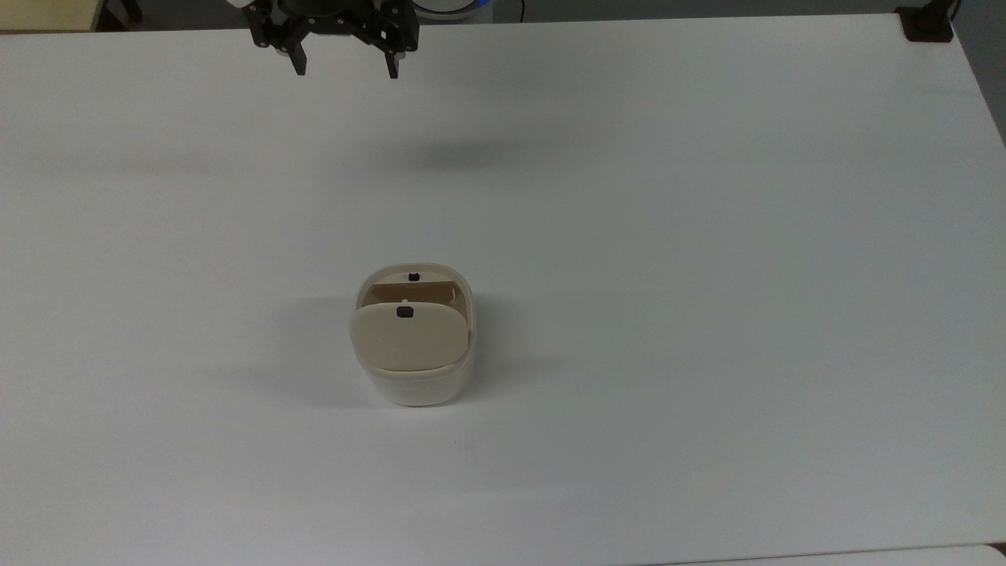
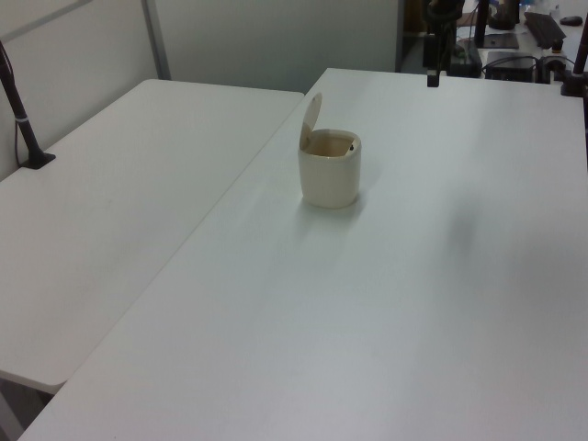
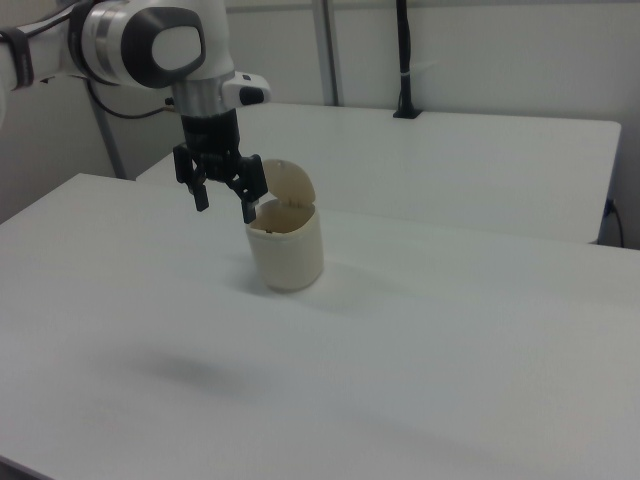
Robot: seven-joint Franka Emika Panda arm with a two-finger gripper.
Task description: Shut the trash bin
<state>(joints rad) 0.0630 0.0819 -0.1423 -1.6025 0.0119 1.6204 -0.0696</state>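
Note:
The trash bin (image 1: 416, 389) is a small cream-white tub standing on the white table (image 1: 707, 236), a little to the top view's left of centre. Its beige lid (image 1: 405, 338) with a black square button is hinged up, leaving the mouth uncovered. In the left view the trash bin (image 2: 330, 175) shows its lid (image 2: 312, 118) standing nearly upright. My gripper (image 1: 346, 73) hangs open and empty in the air over the table's far edge, well apart from the bin. The right view shows the gripper (image 3: 225, 210) in front of the bin (image 3: 287, 250), fingers pointing down.
A second white table (image 2: 119, 184) adjoins on the left view's left, with a black post (image 2: 18, 110) clamped to it. A black clamp (image 1: 927, 23) sits at the top view's upper right corner. Wide bare tabletop surrounds the bin.

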